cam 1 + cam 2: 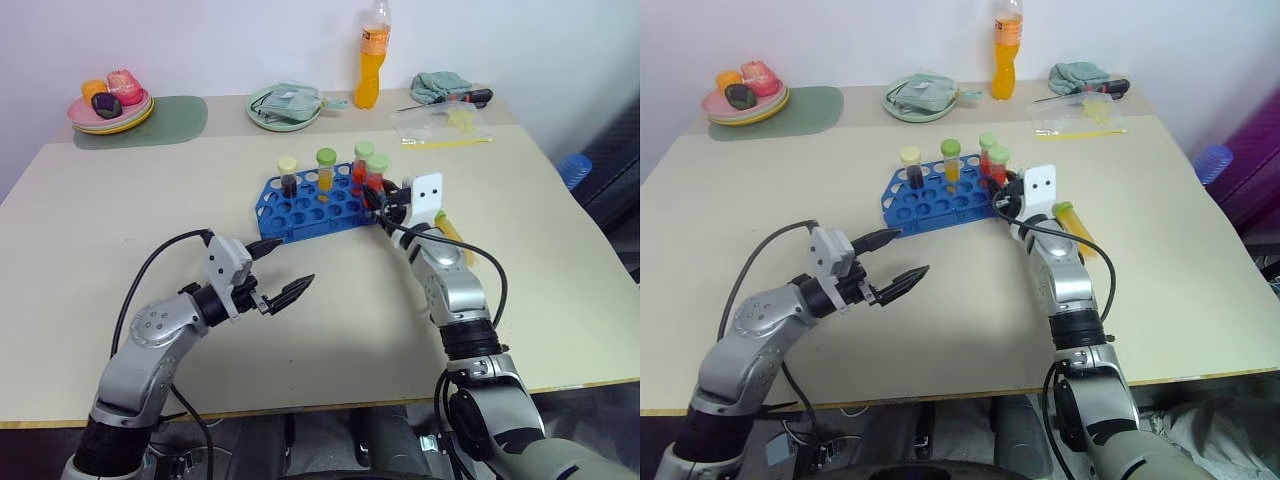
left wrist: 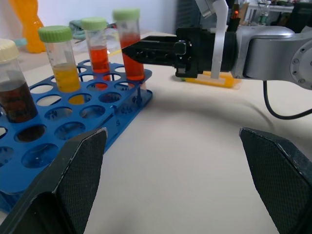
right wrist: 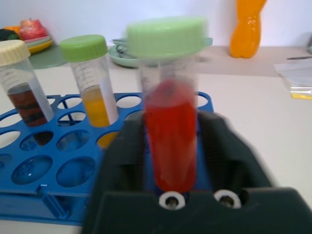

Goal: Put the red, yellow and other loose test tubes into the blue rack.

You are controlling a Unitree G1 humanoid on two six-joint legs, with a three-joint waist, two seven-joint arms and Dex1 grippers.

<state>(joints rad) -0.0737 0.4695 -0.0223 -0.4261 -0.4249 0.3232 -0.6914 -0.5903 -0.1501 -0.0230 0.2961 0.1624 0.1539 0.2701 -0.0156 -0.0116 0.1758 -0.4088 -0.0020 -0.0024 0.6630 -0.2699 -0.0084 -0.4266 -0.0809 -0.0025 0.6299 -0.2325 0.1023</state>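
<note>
A red tube stands upright in the corner hole of the blue rack, on the end nearest the right gripper, whose black fingers flank the tube low on its body. From the wrist view the jaws look slightly parted around the glass rather than pinching it, though whether they have fully let go cannot be told (the view there is blurred). Three more capped tubes sit in the rack: a dark tube at its far left, a yellow tube beside that, and a second red tube just behind the one at the gripper. One loose tube with yellow contents lies flat on the table, off the rack's right end, just beyond the right wrist. The left gripper hovers in front of the rack, apart from it, jaws wide and empty.

The risk here is in the retreat. If the right fingers drag on the tube while pulling back, they could tip it or haul the light rack sideways and rattle its neighbours. The wrist is also close to the loose tube, and a sweep outward could roll it toward the table edge.
</note>
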